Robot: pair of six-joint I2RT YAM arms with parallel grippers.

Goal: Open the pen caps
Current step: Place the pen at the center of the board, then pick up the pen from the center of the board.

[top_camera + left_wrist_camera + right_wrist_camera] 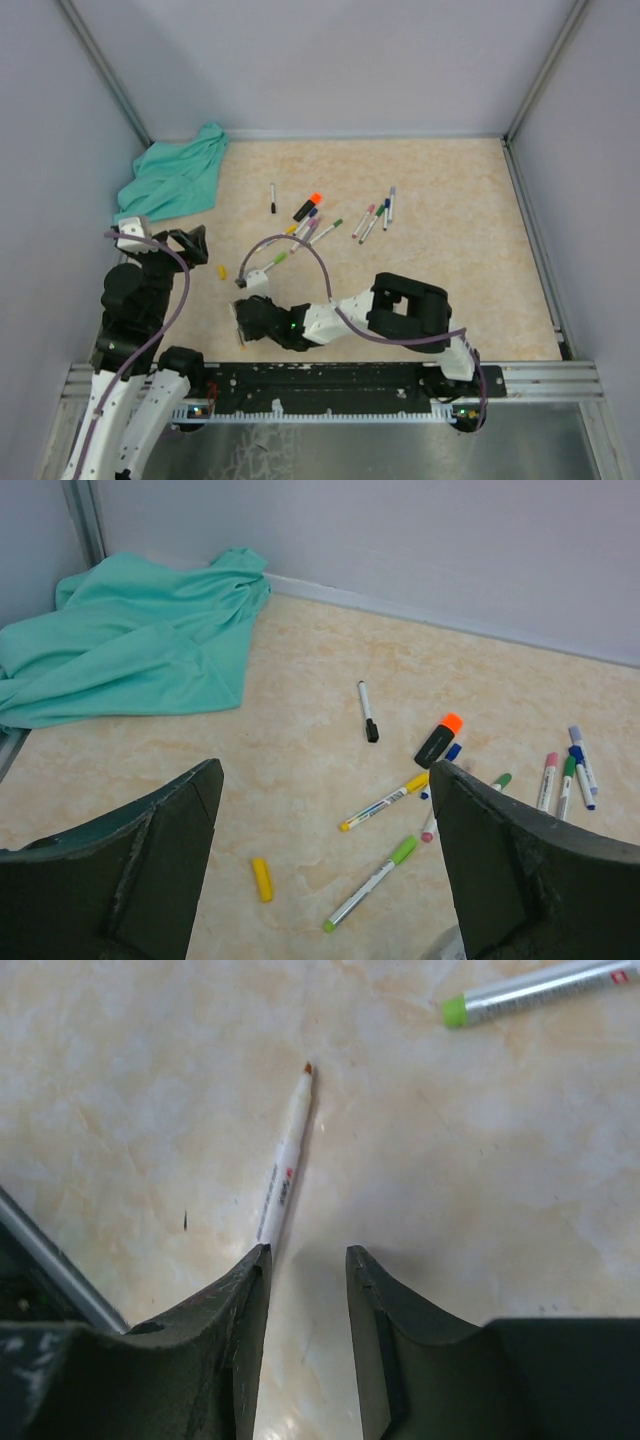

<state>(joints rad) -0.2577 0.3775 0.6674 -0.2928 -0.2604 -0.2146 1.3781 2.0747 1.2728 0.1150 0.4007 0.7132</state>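
Currently, left gripper [325, 767]: fingers spread wide, nothing between them, above the table [300, 730] near the teal cloth [130, 640].
Right gripper [307, 1252]: fingers a narrow gap apart, empty; an uncapped pen [285, 1165] lies by one fingertip.
Pen caps: yellow cap [262, 878] loose on table; orange cap [452, 722] and others on pens [370, 222] mid-table.

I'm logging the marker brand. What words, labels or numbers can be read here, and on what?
Uncapped pen: red mark and dark print on its barrel, too blurred to read.
Green-capped pen: red mark on its barrel, unreadable.
No other lettering can be made out.
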